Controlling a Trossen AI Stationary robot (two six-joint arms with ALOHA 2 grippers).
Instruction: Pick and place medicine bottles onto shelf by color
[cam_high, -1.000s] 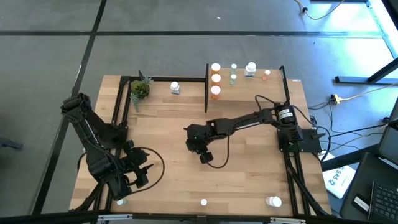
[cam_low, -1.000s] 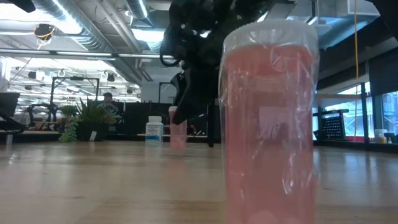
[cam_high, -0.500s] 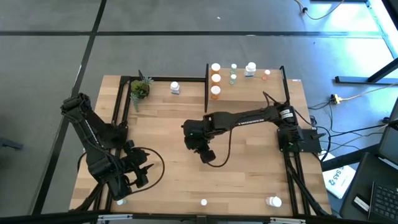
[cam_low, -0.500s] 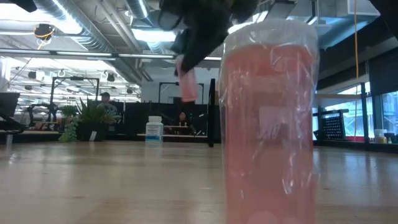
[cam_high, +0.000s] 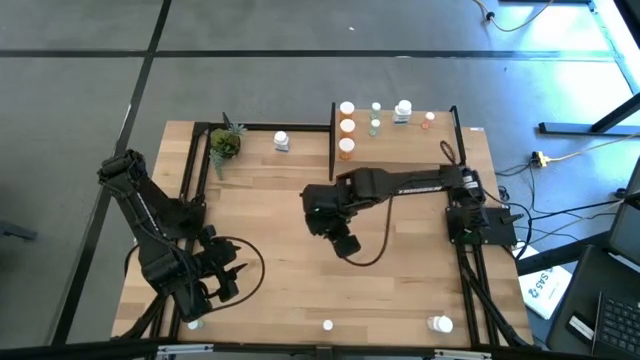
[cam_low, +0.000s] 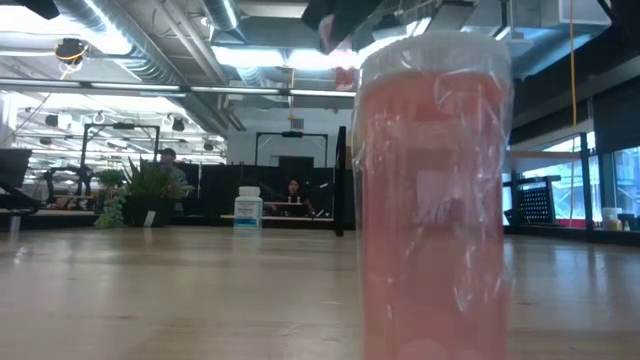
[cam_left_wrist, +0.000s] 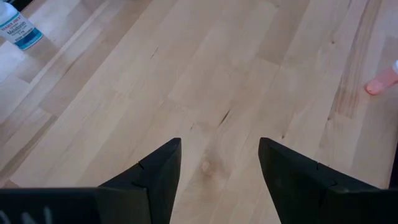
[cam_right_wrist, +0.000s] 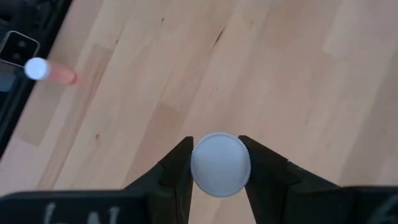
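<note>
Both fingers of the right end effector (cam_right_wrist: 219, 163) clamp a white-capped bottle (cam_right_wrist: 220, 165) above mid-table.

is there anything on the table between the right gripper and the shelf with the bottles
No. In the high view the right gripper, shut on a white-capped bottle, hangs over mid-table, and only bare wood lies between it and the shelf.
</note>
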